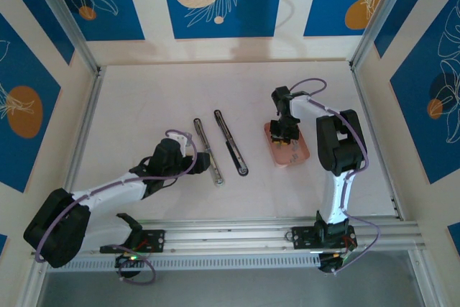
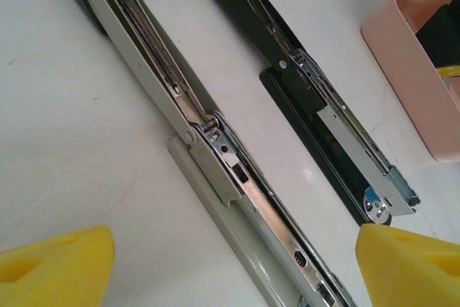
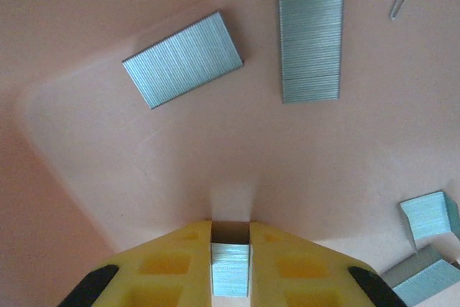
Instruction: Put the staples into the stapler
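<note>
Where white table [image 1: 144, 98] meets blue walls [image 1: 248, 5] | I see right gripper [image 3: 230, 239] pinching a staples strip [image 3: 230, 272] in tray [image 3: 144, 177] | left gripper [image 2: 230, 271] spread wide, empty

Comprises a left arm [image 1: 108, 193] and a right arm [image 1: 336, 185], each built from white link tubes and bulky black joint housings. Carries a lilac cable [image 1: 310, 84] in loose loops along each arm. Sits on black bases [image 1: 322, 236]; shows a small green indicator light [image 1: 131, 257] at the left one. Ends in a black-bodied left gripper [image 2: 233, 271] and right gripper [image 3: 230, 249]. Uses bright yellow moulded fingers [image 3: 291, 267] with recessed rectangular pockets and black corner patches.
</note>
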